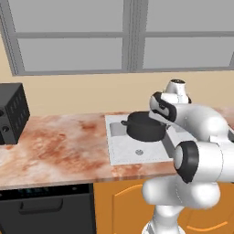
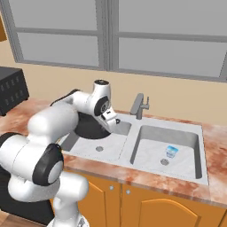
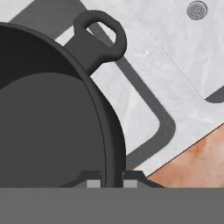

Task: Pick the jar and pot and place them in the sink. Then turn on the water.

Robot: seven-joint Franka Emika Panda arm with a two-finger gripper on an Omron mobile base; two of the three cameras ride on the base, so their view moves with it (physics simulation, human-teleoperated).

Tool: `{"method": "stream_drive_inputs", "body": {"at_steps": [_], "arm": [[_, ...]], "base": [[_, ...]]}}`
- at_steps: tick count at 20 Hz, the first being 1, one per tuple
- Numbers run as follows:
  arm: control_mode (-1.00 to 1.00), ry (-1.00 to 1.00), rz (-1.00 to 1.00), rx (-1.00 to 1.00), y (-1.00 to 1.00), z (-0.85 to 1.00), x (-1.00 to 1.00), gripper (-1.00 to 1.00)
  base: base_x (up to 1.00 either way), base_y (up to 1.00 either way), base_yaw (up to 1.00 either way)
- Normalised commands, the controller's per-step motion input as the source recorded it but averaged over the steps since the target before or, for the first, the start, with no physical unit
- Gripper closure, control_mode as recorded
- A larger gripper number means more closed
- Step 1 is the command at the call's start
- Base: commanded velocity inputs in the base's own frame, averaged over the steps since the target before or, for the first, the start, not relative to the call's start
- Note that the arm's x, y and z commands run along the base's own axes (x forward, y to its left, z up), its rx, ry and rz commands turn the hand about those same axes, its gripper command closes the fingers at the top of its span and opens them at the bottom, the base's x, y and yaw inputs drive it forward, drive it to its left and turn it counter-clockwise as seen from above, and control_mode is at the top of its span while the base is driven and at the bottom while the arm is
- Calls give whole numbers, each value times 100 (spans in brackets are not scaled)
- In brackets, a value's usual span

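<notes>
Black box (image 1: pixel 11 113) on the marbled desk (image 1: pixel 59 146) at far left. Pot (image 1: pixel 145 126) held above the sink's (image 2: pixel 133 148) left basin, the tool (image 3: pixel 112 181) clenched on its rim. Faucet (image 2: pixel 138 106) at the back edge. Jar (image 2: pixel 171 152) resting in the right basin.

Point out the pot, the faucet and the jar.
pot (image 1: pixel 145 128), left base view, its dark side wall.
faucet (image 2: pixel 138 105), right base view, its upright body.
jar (image 2: pixel 171 152), right base view, its side.

base views flank the sink (image 2: pixel 201 153); hand view looks close down.
</notes>
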Motion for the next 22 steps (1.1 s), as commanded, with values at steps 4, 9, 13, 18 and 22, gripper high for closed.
{"method": "stream_drive_inputs", "body": {"at_steps": [4, 9, 13, 18, 22], "arm": [[-100, 7, -12, 0, 5, -86, 62, 100], [-100, 9, -14, -2, 19, -79, 57, 100], [-100, 1, -16, 0, 19, -79, 56, 100], [-100, 7, -13, 0, 5, -62, 61, 100], [-100, 5, -10, 0, 0, -56, 57, 100]], "base": [[0, 0, 0], [0, 0, 0], [0, 0, 0], [0, 0, 0], [0, 0, 0]]}}
